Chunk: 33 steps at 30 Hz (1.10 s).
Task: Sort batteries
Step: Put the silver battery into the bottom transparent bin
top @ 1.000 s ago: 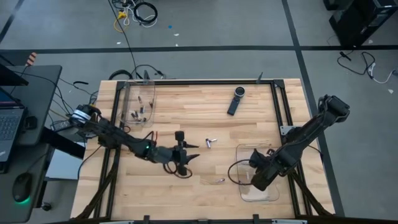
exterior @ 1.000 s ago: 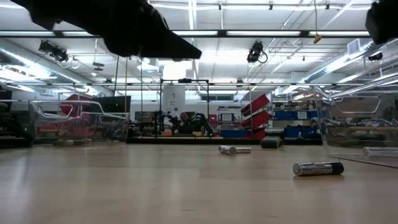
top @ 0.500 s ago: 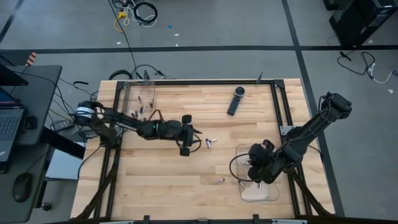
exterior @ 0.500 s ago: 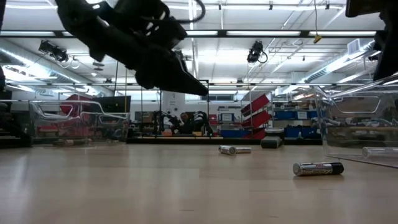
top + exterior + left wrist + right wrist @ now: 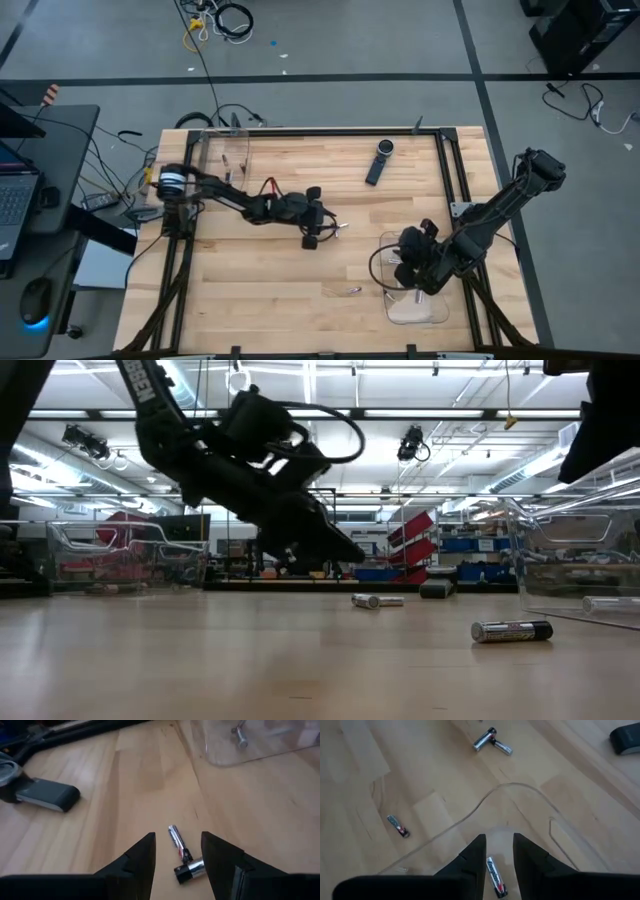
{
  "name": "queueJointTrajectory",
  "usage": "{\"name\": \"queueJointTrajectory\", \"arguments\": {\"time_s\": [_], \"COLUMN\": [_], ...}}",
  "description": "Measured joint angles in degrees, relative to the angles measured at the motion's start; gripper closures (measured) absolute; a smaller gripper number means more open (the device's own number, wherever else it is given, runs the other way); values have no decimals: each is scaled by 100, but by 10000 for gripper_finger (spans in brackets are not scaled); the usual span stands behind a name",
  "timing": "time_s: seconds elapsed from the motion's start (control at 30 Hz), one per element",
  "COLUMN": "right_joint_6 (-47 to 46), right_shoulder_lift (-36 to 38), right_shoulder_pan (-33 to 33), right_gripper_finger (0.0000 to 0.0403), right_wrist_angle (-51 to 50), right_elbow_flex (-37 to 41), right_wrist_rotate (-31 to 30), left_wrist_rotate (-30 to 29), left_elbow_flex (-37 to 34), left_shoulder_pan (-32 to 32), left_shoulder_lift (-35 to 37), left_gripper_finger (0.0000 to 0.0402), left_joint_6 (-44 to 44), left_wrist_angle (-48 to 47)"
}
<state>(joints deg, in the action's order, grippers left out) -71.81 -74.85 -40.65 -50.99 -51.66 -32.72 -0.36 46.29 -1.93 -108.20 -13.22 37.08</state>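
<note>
Swung across since a second ago: left gripper (image 5: 322,229), from the near-centre of the pale wooden table (image 5: 300,300) to just beside the touching pair of small silvery-grey cylindrical batteries (image 5: 340,227) at mid-table. Hovers low there with jaws spread and empty, the pair (image 5: 183,856) lying just ahead between the dark fingers (image 5: 142,862), untouched. Seen level across the boards as a dark slanted shape (image 5: 300,520) above the wood, short of the same pair (image 5: 376,600).

Well beyond the pair, toward the table's far edge: long black remote-like device (image 5: 379,162).

Nearer than the pair: one lone battery with a dark label (image 5: 511,630), flat on the wood.

To the right of the pair: clear plastic container (image 5: 395,300), with right gripper (image 5: 408,262) pulled back over its rim since the first look. Jaws slightly parted, gripping nothing; between the fingertips, one battery (image 5: 496,876) lying on the container floor.

Left of the pair, at the far-left corner: second clear plastic bin (image 5: 222,165) with several batteries inside.
</note>
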Motion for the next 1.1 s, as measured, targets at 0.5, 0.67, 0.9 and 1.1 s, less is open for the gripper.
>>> {"name": "queueJointTrajectory", "arguments": {"time_s": [0.5, 0.67, 0.9, 1.1], "right_joint_6": [0, 1, 0, 0], "right_shoulder_lift": [-2, -4, -4, -4], "right_shoulder_pan": [66, 66, 66, 66], "right_gripper_finger": [319, 319, 320, 319], "right_wrist_angle": [126, 124, 124, 124], "right_elbow_flex": [0, 0, 0, 0], "right_wrist_rotate": [-39, -73, -88, -92], "left_wrist_rotate": [416, 595, 671, 644], "left_elbow_flex": [386, 392, 392, 399], "left_shoulder_pan": [-76, -113, -109, -105], "left_shoulder_lift": [-468, -477, -470, -460], "left_gripper_finger": [245, 245, 246, 255], "left_joint_6": [-554, -745, -736, -527], "left_wrist_angle": [-601, -999, -1082, -1234]}}
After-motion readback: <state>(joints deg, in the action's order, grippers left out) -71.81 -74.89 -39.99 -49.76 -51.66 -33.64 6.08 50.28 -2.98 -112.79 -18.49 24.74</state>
